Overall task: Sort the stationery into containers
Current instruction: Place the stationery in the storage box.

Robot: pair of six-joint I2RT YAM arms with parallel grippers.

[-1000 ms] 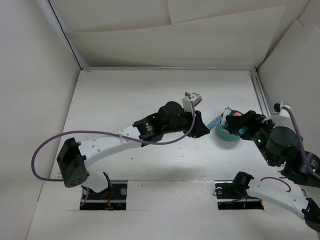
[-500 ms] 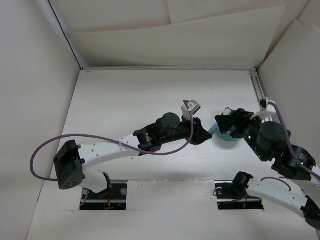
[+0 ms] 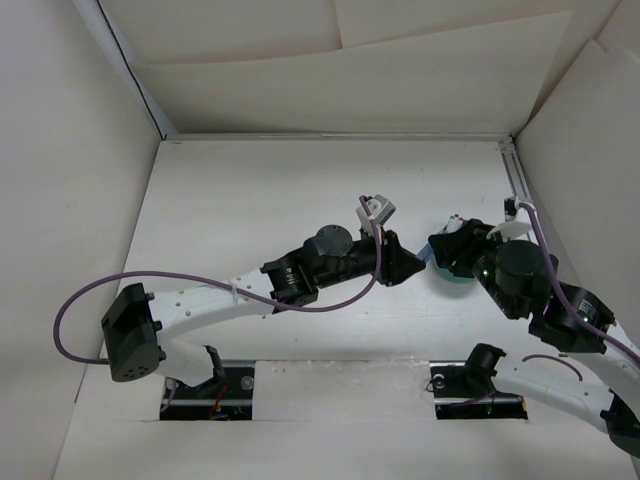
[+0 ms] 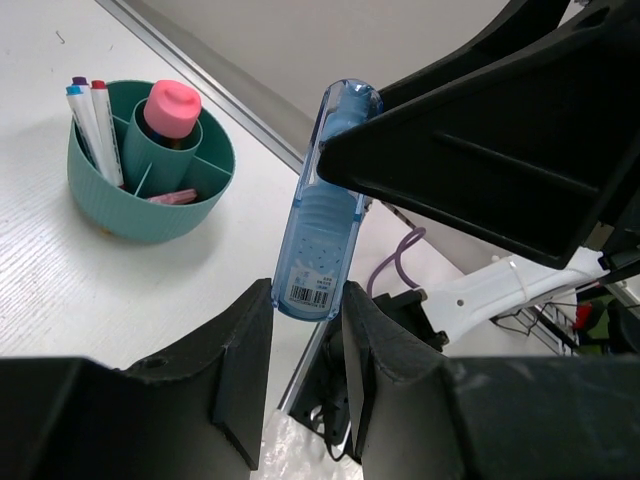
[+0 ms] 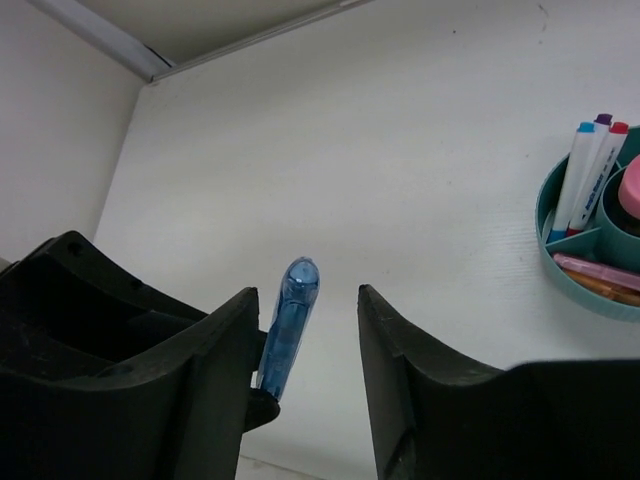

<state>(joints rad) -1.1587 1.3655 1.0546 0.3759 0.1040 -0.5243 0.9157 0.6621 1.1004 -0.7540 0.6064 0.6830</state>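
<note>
My left gripper [image 4: 307,296] is shut on the lower end of a short translucent blue marker [image 4: 325,210] with a barcode label and holds it up above the table. My right gripper [image 5: 308,295] is open, its jaws on either side of the marker's free end [image 5: 289,322], which lies close to the left finger. In the top view the two grippers meet [image 3: 424,260] beside the teal cup [image 3: 452,276], mostly hidden by the right arm. The cup [image 4: 150,190] holds a pink-capped glue stick [image 4: 172,106], white pens [image 4: 92,125] and a pink marker [image 4: 168,197].
White walls enclose the table on the left, back and right. A metal rail [image 3: 522,195] runs along the right wall. The cup also shows at the right edge of the right wrist view [image 5: 588,262]. Purple cables [image 3: 150,275] trail from both arms.
My right gripper has moved left, away from above the cup, to the blue marker held by my left gripper. The left arm has drawn slightly nearer and left.
</note>
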